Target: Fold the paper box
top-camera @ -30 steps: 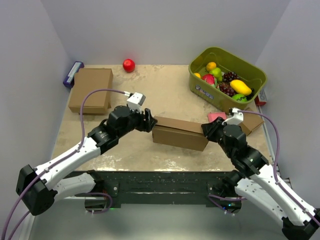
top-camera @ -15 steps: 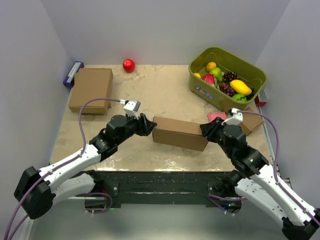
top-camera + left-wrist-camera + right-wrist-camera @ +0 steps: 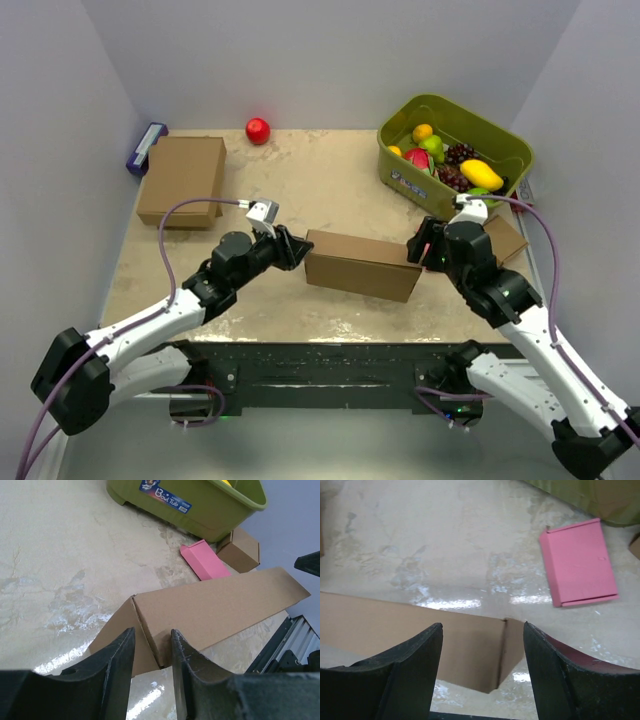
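Beige tabletop (image 3: 330,180) holds the paper box (image 3: 360,265) between pale walls (image 3: 330,60).

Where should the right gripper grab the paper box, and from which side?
I'd grip the paper box at its right end, across the short wall by the corner edge. Come down from above: the right gripper hangs there with open jaws astride that end, the box lies long and low, and the left gripper is at the other end.

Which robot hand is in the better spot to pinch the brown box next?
Probably the left hand: its fingers sit either side of one end corner of the paper box. The right hand is open wide above the other end.
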Motion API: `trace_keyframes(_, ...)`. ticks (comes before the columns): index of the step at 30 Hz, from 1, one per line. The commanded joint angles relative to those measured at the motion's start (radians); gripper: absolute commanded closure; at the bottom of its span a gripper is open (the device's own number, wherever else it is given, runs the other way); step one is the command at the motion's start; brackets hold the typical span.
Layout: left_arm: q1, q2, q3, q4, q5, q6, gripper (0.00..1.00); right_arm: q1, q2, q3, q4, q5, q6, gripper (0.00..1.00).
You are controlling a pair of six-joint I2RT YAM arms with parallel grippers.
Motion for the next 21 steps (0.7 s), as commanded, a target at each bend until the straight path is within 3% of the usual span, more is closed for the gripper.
trace_keyframes(1, 0.006, 0.047, -0.035, -0.125, 0.011, 0.042, 0.62, -0.106, -0.047, -0.022, -0.037, -0.116, -0.058, 0.35)
trace_keyframes(12, 0.013, 0.055, -0.018, -0.139, 0.012, 0.062, 0.66, -0.109, -0.157, -0.056, -0.078, -0.124, 0.023, 0.49)
trace_keyframes(21, 0.013, 0.063, -0.01, -0.139, 0.018, 0.062, 0.66, -0.108, -0.154, -0.057, -0.095, -0.125, 0.03, 0.53)
